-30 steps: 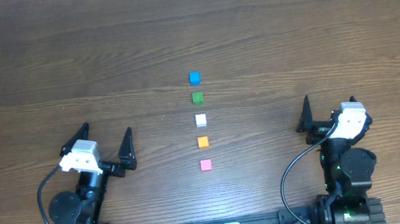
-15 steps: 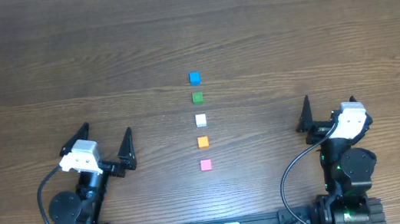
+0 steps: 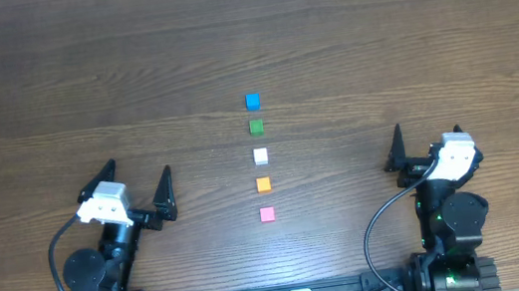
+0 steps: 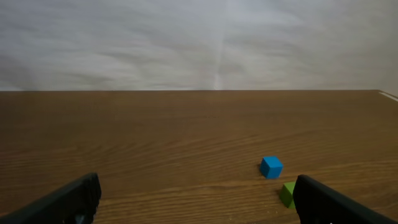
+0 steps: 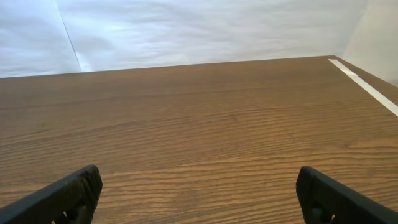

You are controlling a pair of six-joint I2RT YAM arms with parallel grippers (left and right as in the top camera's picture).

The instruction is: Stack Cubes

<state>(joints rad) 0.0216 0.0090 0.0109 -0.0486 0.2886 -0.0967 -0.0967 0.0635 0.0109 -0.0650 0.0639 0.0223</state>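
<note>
Several small cubes lie in a straight column at the middle of the wooden table: blue (image 3: 253, 101) farthest from the arms, then green (image 3: 256, 127), white (image 3: 260, 155), orange (image 3: 264, 184) and pink (image 3: 268, 214). None sits on another. My left gripper (image 3: 138, 182) stands open well to the left of the column, level with the white and orange cubes. Over on the right side my right gripper (image 3: 420, 140) is also open, holding nothing. The left wrist view shows the blue cube (image 4: 271, 167) and part of the green cube (image 4: 287, 193) beside one fingertip (image 4: 339, 202).
Bare wood (image 3: 245, 37) stretches beyond the cubes and on both sides. A pale wall (image 5: 199, 31) rises behind the table's far edge, and a light strip (image 5: 364, 84) runs along one table border in the right wrist view.
</note>
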